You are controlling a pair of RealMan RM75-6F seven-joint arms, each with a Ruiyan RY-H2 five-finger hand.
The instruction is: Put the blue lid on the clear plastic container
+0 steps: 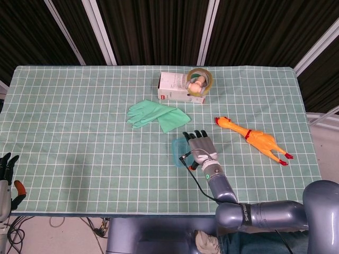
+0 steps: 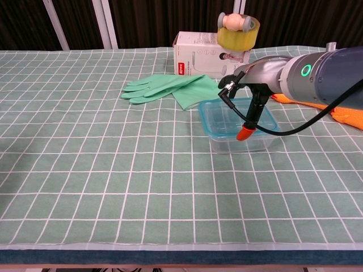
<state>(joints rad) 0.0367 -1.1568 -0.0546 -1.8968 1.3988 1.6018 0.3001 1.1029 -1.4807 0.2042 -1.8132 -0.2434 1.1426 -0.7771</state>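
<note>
Blue lid [image 2: 227, 116] sits on the clear plastic container [image 2: 241, 141] near the tabletop's [image 1: 79, 127] middle, with the right hand [image 1: 200, 146] laid flat over it, fingers [image 1: 193, 134] stretched and together, thumb tip [image 2: 244, 134] pointing down at the front rim. Just behind lie green rubber gloves [image 1: 156, 115]; further back stands a white box [image 1: 177, 88] with a tape roll [image 1: 199, 79]. To the right lies a rubber chicken [image 1: 254, 139]. Left hand [image 1: 7, 174] hangs off the near left edge, fingers apart, holding nothing.
</note>
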